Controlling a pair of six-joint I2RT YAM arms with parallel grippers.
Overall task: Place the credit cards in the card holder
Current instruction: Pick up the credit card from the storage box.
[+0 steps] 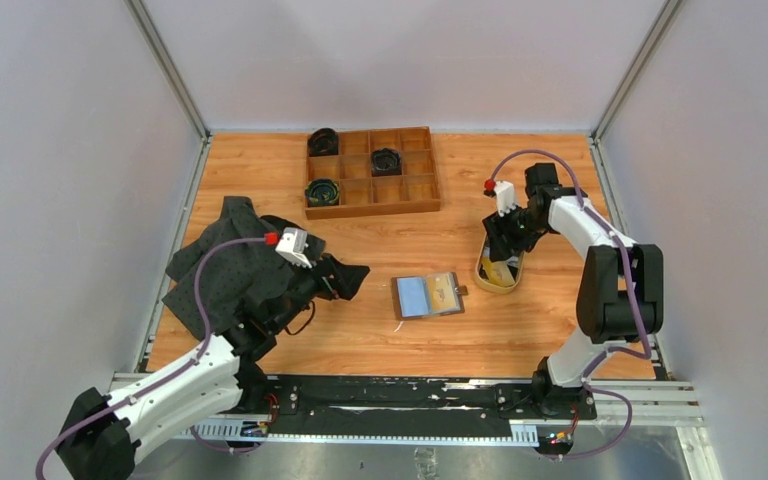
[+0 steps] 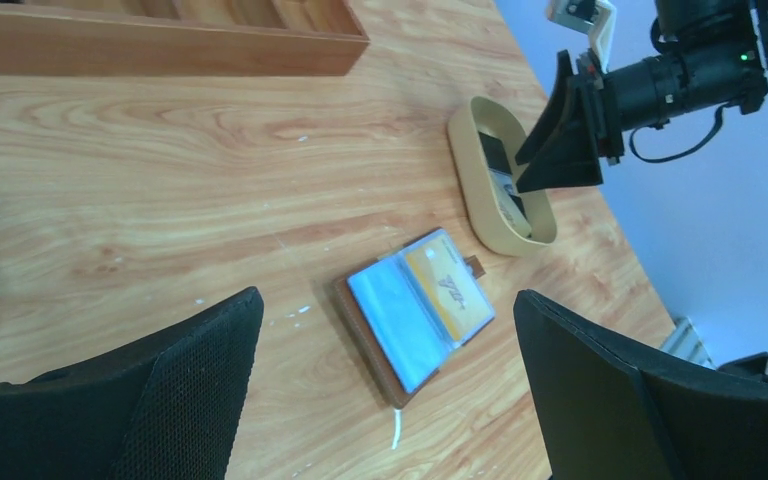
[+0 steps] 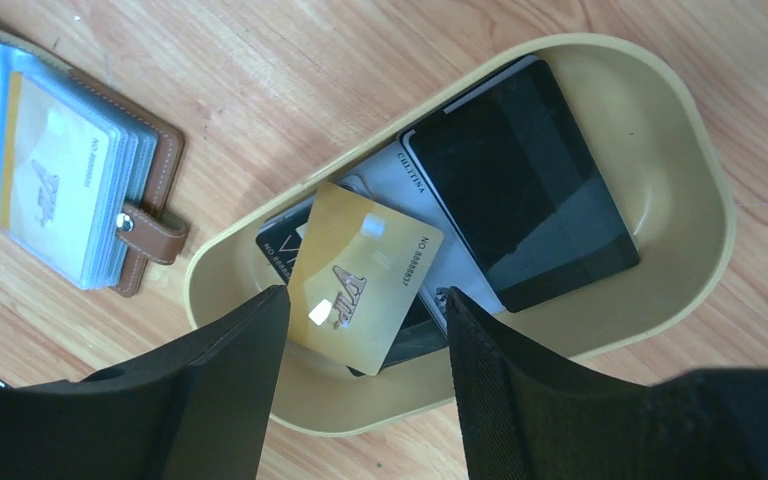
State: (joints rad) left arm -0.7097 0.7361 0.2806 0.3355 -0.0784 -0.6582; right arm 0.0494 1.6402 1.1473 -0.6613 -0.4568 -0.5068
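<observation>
Currently, the card holder [image 1: 427,295] lies open and flat near the middle of the table [image 1: 520,335], sleeves facing up, with one gold card [image 2: 447,290] in its right-hand sleeve. The dish [image 3: 705,190], a tan oval, sits just beside the card holder at its 2 o'clock and contains the other credit cards [image 3: 415,180]: a black card [image 3: 520,200] on top at one end, a second gold card [image 3: 365,275] on top at the other, and pale and dark cards beneath them. The right gripper [image 1: 503,248] hangs directly over the dish, jaws partly apart, one finger on each side of the second gold card; it grips nothing. The left gripper [image 1: 352,279] sits at the card holder's 9 o'clock, clear of it, jaws spread wide and empty. A wooden tray [image 1: 372,210] stands at the table's 12 o'clock. A dark cloth [image 1: 215,265] lies at its 9 o'clock, beneath the left arm.
</observation>
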